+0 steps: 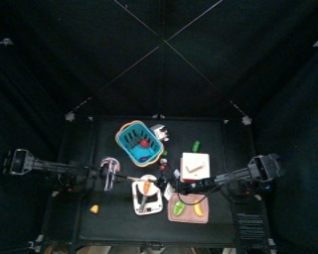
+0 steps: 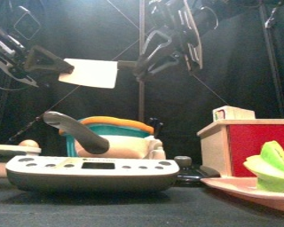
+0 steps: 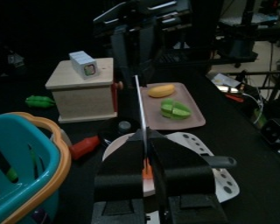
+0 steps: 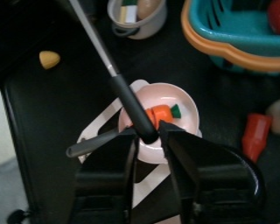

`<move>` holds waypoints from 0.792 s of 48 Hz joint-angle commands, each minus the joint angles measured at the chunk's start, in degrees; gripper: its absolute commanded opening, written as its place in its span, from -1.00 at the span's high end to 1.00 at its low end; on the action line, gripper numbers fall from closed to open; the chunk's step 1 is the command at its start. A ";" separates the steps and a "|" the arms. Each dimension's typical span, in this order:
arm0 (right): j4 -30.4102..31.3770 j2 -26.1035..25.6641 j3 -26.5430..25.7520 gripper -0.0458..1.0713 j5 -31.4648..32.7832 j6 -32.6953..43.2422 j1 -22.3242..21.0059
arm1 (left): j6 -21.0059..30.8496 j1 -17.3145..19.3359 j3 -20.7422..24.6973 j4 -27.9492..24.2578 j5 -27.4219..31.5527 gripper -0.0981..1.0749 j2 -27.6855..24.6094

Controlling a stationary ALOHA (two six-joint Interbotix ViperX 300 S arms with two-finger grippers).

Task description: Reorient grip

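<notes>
Front view alone shows knife (image 2: 91, 73) high over table, flat white blade level, thin dark handle running toward right gripper (image 4: 150, 136). Left wrist view: blade edge-on, pinched in left gripper (image 3: 143, 147). Right wrist view: right jaws spread, handle end between them.

Below: round pale pan (image 4: 184, 105), teal basket (image 3: 55, 144) with orange rim, wooden box (image 3: 78, 87), pink tray (image 3: 192, 115). Grey scale (image 2: 91, 173) blocks front view's lower half.
</notes>
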State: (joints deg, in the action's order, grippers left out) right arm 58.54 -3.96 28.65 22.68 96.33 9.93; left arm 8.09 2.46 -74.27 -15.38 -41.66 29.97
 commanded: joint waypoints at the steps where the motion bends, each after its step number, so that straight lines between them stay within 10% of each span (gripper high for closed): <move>1: -4.66 -2.99 -0.79 -0.48 -1.58 -0.35 -0.70 | -0.09 -0.26 0.88 -0.18 -0.18 0.22 0.18; 11: -11.25 -5.10 -0.88 -0.88 -4.13 -0.09 -0.35 | 0.00 -0.26 0.97 -0.18 -0.26 0.22 0.09; 38: -27.86 -16.00 -3.69 -0.89 7.29 -3.16 -6.33 | 0.00 -0.26 0.88 -0.09 -0.26 0.22 0.18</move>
State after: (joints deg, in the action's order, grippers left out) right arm 31.03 -16.44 27.42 25.75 95.27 3.78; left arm 8.09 2.29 -74.27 -15.64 -41.57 30.06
